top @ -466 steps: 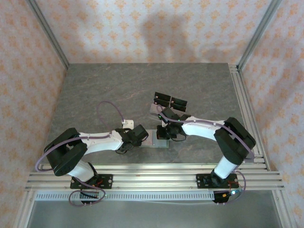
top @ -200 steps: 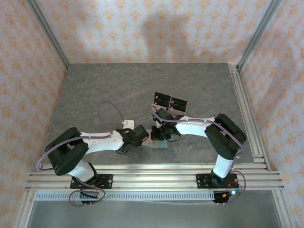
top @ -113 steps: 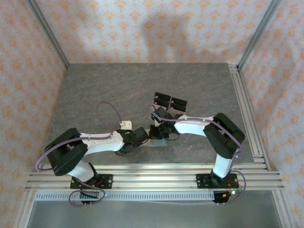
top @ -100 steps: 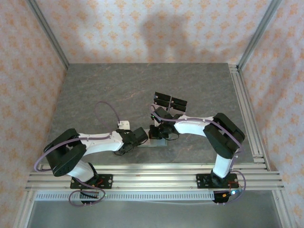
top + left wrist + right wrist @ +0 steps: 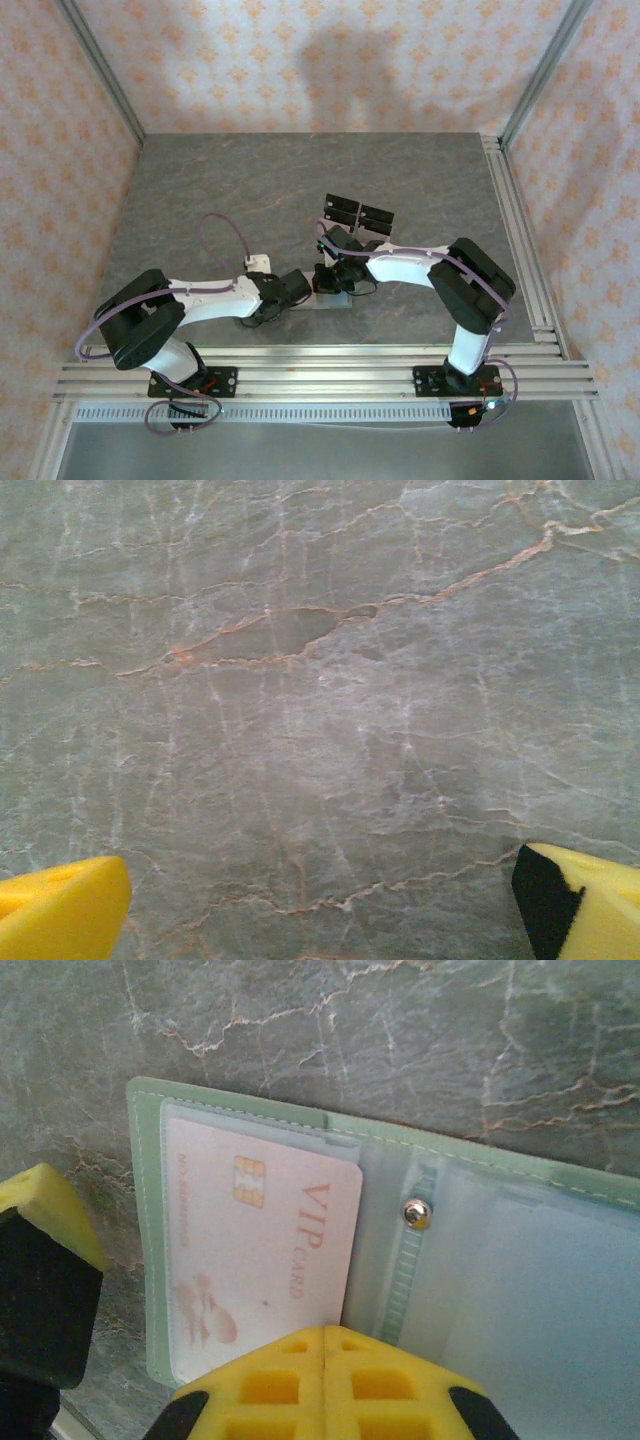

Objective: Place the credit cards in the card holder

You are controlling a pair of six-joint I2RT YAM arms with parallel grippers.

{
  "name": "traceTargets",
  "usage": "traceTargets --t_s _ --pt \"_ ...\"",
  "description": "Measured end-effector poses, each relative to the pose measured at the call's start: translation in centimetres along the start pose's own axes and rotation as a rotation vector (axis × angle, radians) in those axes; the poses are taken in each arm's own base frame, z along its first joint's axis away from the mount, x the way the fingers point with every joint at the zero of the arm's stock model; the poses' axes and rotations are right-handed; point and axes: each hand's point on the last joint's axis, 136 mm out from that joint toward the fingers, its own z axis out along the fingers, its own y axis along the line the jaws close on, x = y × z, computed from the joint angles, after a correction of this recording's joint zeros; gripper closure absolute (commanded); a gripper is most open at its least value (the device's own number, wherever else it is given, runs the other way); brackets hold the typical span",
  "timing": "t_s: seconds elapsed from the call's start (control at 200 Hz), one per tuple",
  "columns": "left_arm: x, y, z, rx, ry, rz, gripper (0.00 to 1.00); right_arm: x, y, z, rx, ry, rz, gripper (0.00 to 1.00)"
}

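Right hand [image 5: 324, 1360] clenched tight at 6 o'clock edge of pink VIP card [image 5: 262, 1250], card sitting in 9 o'clock pocket of open card holder [image 5: 500, 1240], left hand [image 5: 320, 910] released wide above desk [image 5: 300, 680]

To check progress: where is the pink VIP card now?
In the right wrist view, the pink VIP card lies in the left half of the open card holder, left of its metal snap, at the tip of the shut right tool.
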Motion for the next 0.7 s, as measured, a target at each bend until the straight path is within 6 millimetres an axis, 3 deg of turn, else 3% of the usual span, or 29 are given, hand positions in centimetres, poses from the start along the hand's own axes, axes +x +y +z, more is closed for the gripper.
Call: traceTargets --t_s 0.3,0.701 --pt "-0.2 -1.0 0.0 0.043 0.000 -0.002 0.00 -0.6 1.2 -2.0 -0.023 -0.044 -0.020 1.00" --pt "-0.1 -1.4 0.0 0.058 0.004 -0.005 0.00 0.0 0.1 -0.9 0.008 -0.013 -0.005 1.00"
